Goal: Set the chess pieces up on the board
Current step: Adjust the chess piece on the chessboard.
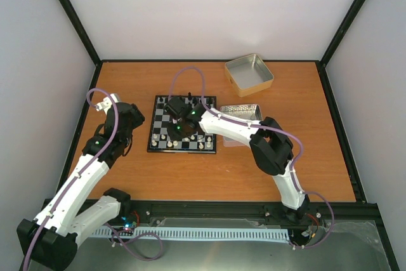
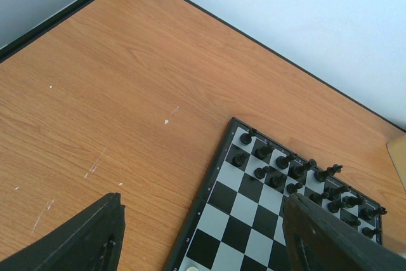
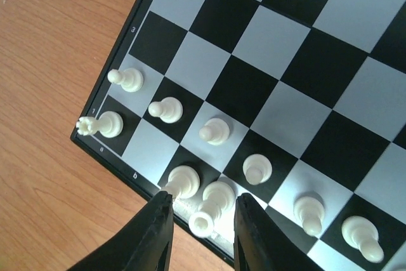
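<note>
The board (image 1: 152, 132) lies mid-table, with black pieces (image 2: 279, 169) along its far rows. Several cream-white chess pieces (image 3: 214, 131) stand in its two near rows. My right gripper (image 3: 203, 200) hangs over the board's near edge (image 3: 304, 61). Its jaws are open around one white piece (image 3: 216, 202) standing on the back row, with a gap on each side. Another white piece (image 3: 184, 181) stands just left of it. My left gripper (image 2: 202, 201) is open and empty, above the wood beside the board's left edge (image 2: 244, 207).
A shallow square metal tin (image 1: 249, 74) sits at the back right. A second flat tin (image 1: 241, 113) lies just right of the board, partly under my right arm. Black frame posts and white walls enclose the wooden table (image 1: 127, 80).
</note>
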Controlling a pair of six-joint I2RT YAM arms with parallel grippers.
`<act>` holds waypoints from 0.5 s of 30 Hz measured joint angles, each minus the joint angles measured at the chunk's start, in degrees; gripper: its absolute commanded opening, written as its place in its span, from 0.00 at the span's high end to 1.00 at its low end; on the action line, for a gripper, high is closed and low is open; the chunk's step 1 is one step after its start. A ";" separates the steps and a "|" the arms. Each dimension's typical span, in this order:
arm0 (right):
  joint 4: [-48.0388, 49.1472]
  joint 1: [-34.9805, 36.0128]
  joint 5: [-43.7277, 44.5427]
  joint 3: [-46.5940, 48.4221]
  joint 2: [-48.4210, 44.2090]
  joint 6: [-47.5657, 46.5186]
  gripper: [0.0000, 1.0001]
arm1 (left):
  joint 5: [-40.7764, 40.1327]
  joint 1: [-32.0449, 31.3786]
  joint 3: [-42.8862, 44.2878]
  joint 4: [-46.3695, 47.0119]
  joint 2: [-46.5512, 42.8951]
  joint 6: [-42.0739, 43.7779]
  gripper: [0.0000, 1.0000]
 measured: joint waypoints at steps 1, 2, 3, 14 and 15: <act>-0.20 0.02 -0.04 0.55 0.61 -0.13 0.74 | 0.00 0.00 0.00 0.00 0.00 0.00 0.31; -0.20 0.04 -0.09 0.87 1.11 -0.31 0.74 | 0.00 0.00 0.00 -0.02 0.00 0.00 0.31; -0.39 0.07 -0.11 1.25 1.60 -0.37 0.74 | 0.00 0.00 0.00 0.00 0.00 0.00 0.31; -2.40 0.15 -0.24 1.92 3.32 -0.83 0.81 | 0.02 0.00 0.00 0.00 0.00 0.02 0.31; -2.51 0.15 -0.24 2.01 3.32 -0.83 0.81 | 0.02 0.00 0.00 0.00 0.00 0.00 0.31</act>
